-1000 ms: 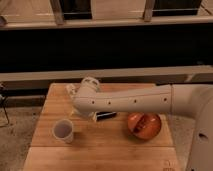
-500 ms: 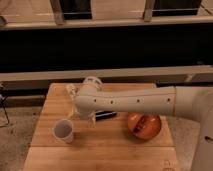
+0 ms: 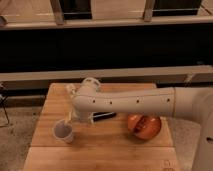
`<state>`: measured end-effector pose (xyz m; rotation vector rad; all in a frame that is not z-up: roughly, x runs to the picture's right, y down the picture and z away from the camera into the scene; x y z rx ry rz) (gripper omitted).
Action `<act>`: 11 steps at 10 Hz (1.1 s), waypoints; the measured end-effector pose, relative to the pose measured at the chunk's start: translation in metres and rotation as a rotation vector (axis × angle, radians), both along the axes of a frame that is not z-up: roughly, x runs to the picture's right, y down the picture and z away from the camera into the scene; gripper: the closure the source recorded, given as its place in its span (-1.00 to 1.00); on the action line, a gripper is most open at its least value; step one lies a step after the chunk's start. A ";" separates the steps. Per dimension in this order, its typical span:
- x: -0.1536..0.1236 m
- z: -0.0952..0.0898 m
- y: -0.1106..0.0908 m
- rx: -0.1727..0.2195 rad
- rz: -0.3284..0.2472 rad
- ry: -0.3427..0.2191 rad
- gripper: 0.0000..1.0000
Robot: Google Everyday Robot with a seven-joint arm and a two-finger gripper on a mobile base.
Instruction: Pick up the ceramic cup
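Note:
The ceramic cup (image 3: 63, 132) is small, white and greyish inside. It stands upright near the front left of the wooden table (image 3: 107, 150). My white arm reaches in from the right across the table. The gripper (image 3: 70, 120) at its end hangs just above and to the right of the cup's rim, very close to it. The arm's wrist hides most of the gripper.
An orange-red bowl (image 3: 143, 126) sits at the table's right, under my forearm. A dark flat object (image 3: 103, 116) lies under the arm at mid-table. A pale object (image 3: 71, 91) shows behind the wrist at the back left. A dark railing and wall run behind the table.
The end of my arm has moved a little left toward the cup. The cup and the bowl have not moved.

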<state>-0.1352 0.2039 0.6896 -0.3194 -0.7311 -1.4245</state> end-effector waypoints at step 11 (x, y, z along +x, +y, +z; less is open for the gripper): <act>-0.033 0.024 0.039 -0.036 -0.190 0.084 0.51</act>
